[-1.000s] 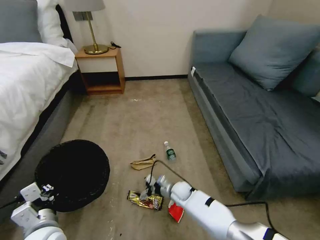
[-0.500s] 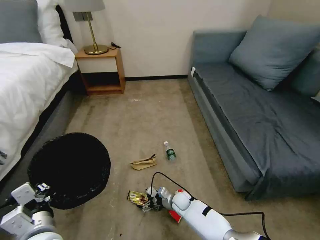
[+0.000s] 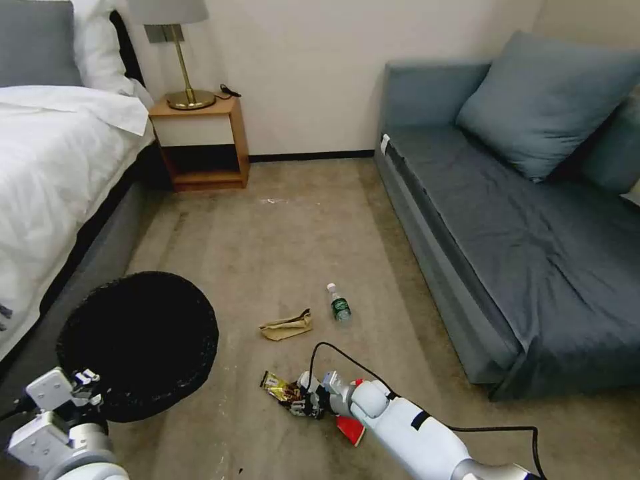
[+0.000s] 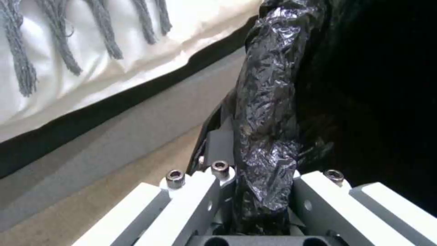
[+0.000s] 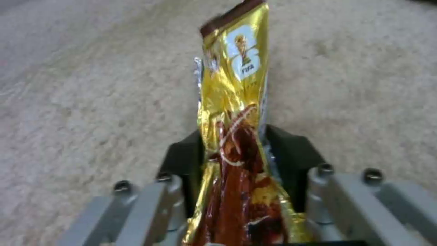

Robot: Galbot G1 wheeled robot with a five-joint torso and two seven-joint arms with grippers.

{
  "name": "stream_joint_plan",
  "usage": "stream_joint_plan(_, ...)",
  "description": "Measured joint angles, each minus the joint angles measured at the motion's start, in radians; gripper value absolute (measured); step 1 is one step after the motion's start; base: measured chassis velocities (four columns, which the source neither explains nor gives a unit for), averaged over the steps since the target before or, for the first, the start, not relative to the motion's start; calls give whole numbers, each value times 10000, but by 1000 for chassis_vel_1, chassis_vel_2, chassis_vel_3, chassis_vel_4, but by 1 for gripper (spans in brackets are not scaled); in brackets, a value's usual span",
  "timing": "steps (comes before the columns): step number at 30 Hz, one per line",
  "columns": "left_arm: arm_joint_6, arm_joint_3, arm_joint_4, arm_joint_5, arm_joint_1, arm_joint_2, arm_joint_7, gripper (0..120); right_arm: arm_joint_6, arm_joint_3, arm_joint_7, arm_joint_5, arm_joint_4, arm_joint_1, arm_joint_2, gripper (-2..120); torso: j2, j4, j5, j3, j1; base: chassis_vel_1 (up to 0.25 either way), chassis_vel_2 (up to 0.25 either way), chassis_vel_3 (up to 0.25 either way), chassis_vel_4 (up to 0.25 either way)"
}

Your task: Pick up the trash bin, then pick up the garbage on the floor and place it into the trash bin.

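My right gripper (image 5: 234, 160) pinches the crumpled gold-brown foil snack wrapper (image 5: 234, 136) low over the beige carpet (image 3: 280, 233), its long axis pointing straight out from my fingers. My left gripper (image 4: 262, 191) clamps the rim of the round black wire-mesh bin with its black plastic liner (image 3: 140, 340), beside the white bed (image 3: 47, 173).

The right hand (image 3: 301, 405) hides much of the gold-brown snack wrapper (image 3: 275, 384) in the head view, and the right arm covers part of the red-and-white wrapper (image 3: 349, 427), leaving red parts showing on both sides of the arm. In the right wrist view the wrapper's lower end runs off the picture's edge, and its printing is blurred apart from a small emblem. In the left wrist view the trash bin (image 4: 268, 112) is cut off by the edges and its inside is too dark to read.
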Motion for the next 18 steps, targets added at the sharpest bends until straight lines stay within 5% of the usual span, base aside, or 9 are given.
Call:
stream_joint_plan(9, -187, 17, 255, 176, 44, -45, -1, 3, -53, 129, -92, 206, 382, -207, -304, 1, 0, 0, 0, 1, 0, 0, 0, 0, 0)
stream_joint_plan(18, -282, 120, 527, 307, -55, -149, 0, 3, -124, 893, 124, 1223, 1555, -299, -450, 0, 0, -1, 0, 1, 0, 0, 0, 0, 0)
